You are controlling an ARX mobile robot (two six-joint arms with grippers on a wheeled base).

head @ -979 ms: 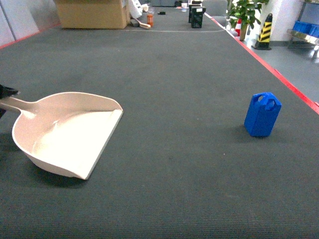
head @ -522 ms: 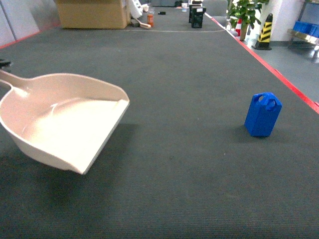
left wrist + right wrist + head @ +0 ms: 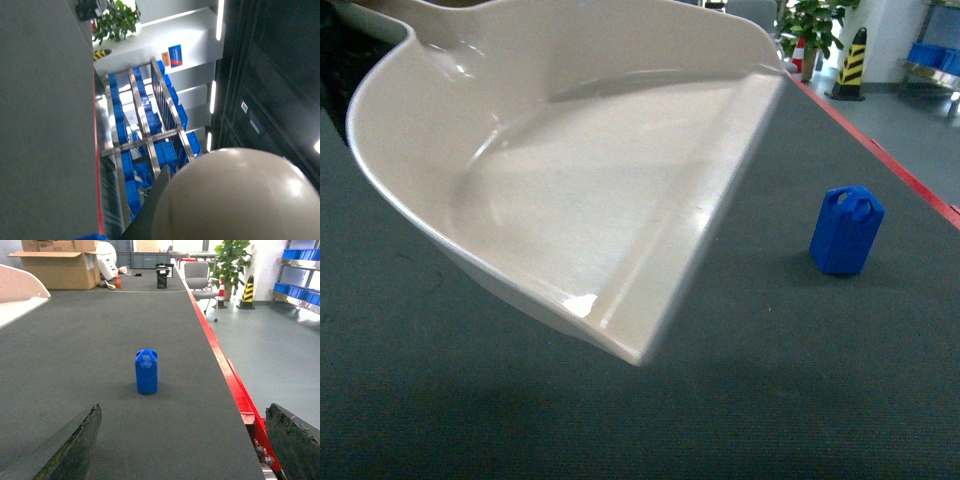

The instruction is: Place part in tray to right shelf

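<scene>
The tray [image 3: 590, 190] is glossy cream-white. Right of it the part [image 3: 846, 229] is bright blue, on a dark grey ribbed mat [image 3: 800, 400] edged with a red strip [image 3: 227, 375]. Behind the part stand a yellow-and-black striped cone [image 3: 850, 60] and a green plant [image 3: 810, 25]. The shelf [image 3: 145, 150] is silver steel with blue crates [image 3: 165, 150].

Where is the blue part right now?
The blue part stands upright on the dark mat at the right of the head view, clear of the raised tray and near the red edge stripe; the right wrist view shows it centred ahead.
</scene>
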